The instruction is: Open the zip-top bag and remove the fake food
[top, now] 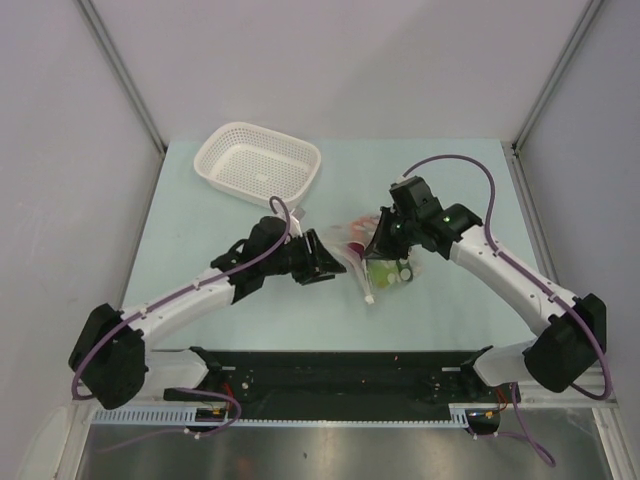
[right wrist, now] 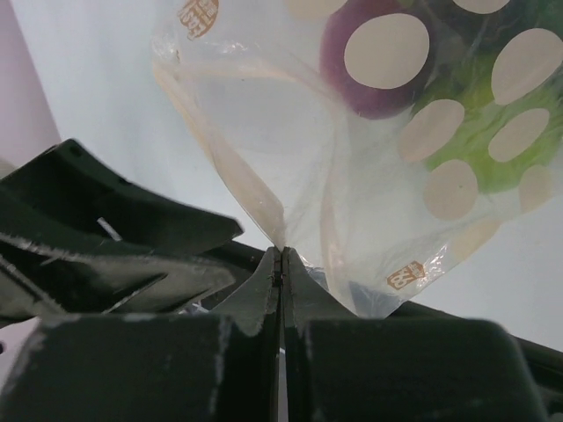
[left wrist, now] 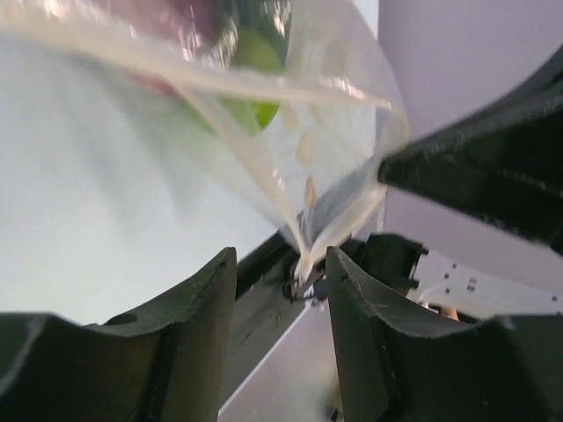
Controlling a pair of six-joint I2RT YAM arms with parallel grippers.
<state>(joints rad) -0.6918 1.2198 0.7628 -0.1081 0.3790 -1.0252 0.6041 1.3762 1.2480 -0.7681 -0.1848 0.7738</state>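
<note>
The zip-top bag [top: 368, 262] lies mid-table, clear plastic with pale polka dots [right wrist: 387, 51]. Inside it I see fake food: a lime-green piece [top: 385, 272] [right wrist: 493, 154], a purple piece [right wrist: 352, 61] and a red piece [top: 352, 238]. My right gripper [top: 384, 240] [right wrist: 281, 253] is shut on the bag's top edge, the film pinched between its fingertips. My left gripper [top: 330, 262] [left wrist: 281, 262] faces it from the left, open. A corner of the bag's sealed rim [left wrist: 303, 259] hangs ahead of its fingers [left wrist: 211, 299], touching neither.
A white perforated basket [top: 258, 160] stands at the back left of the pale green table [top: 200, 230]. Grey walls close in the table on three sides. The black rail with the arm bases [top: 340, 375] runs along the near edge.
</note>
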